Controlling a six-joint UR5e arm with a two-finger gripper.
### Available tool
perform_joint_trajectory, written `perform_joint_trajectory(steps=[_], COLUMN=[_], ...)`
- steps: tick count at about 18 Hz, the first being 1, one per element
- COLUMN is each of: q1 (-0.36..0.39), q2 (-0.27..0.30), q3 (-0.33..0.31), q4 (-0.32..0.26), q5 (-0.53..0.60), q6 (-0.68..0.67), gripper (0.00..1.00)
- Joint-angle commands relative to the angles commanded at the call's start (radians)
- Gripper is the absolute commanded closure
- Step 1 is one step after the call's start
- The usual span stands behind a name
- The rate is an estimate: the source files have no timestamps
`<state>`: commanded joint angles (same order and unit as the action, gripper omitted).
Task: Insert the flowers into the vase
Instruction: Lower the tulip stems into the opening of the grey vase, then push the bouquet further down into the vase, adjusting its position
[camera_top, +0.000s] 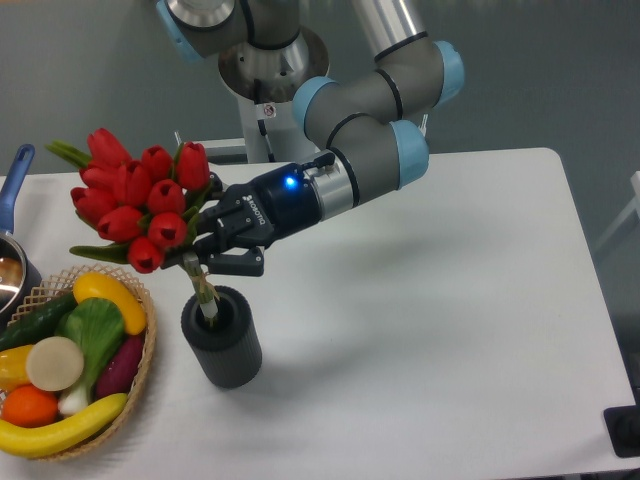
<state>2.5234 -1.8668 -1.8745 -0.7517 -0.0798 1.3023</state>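
Note:
The flowers (135, 197) are a tight bunch of red tulip buds with green leaves, tilted up and to the left. My gripper (212, 243) is shut on their stems just below the buds. The stem ends (206, 296) reach down into the round mouth of the vase (222, 340), a small dark grey ribbed cylinder standing upright on the white table. The gripper is just above the vase's mouth and a little to its upper left. The buds are well above the vase.
A wicker basket (145, 365) of fruit and vegetables stands just left of the vase, nearly touching it. A pot with a blue handle (14, 185) sits at the far left edge. The robot's base (270, 75) stands at the table's back.

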Motion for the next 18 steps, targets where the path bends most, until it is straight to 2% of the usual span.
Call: perform_joint_trajectory(steps=[7,14,18], q1=[0.014,0.017,0.015], q2=[-0.049,-0.100,-0.109], q3=[-0.044,-0.046,-0.043], q4=[-0.002,0.000,0.000], q5=[0.002,0.015,0.015], q6=[0.000,0.002,0.002], gripper=[0.73,0.73,0.73])
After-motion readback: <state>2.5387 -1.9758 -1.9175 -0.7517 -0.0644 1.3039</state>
